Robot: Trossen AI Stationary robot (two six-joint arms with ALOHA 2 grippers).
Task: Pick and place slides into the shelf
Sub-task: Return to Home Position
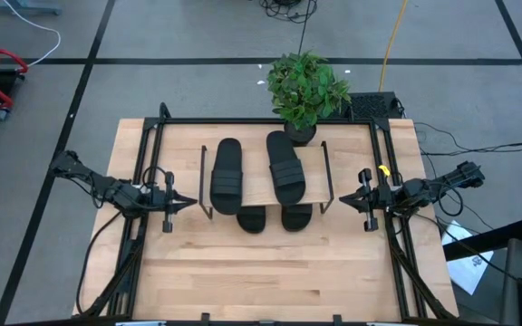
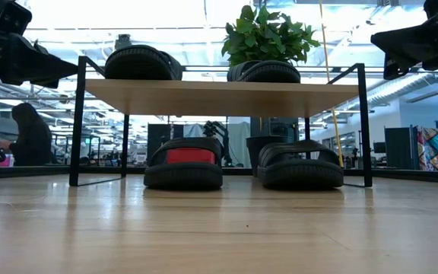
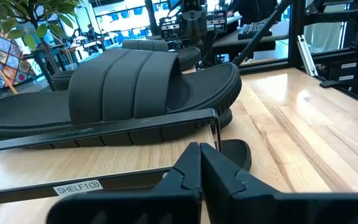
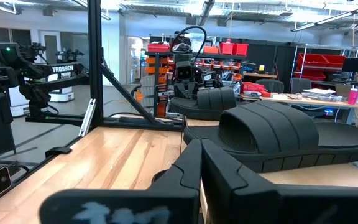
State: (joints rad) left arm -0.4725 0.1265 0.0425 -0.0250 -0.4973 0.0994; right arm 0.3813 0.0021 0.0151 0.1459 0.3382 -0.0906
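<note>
Shelf: the shelf [image 1: 256, 186] stands on the table [image 1: 270, 281] near the middle of its far edge, plank level on wire legs.
Slides on top: two slides [image 1: 227, 175] [image 1: 286, 168] lie side by side on the plank.
Slides below: two more [image 1: 251, 220] [image 1: 296, 216] sit under it, ends poking past its front edge.
Open room: table wood runs open from the shelf's front to the near edge; a potted plant [image 1: 307, 86] stands at the far edge behind the shelf.
Left gripper: the left gripper [image 1: 188, 203] hangs above the table beside the shelf's left end, apart from it, fingers pressed together on nothing.
Right gripper: the right gripper [image 1: 343, 203] mirrors it at the right end, likewise clenched and empty.
Slides to jaws: all four lie between the grippers, touching neither.
</note>
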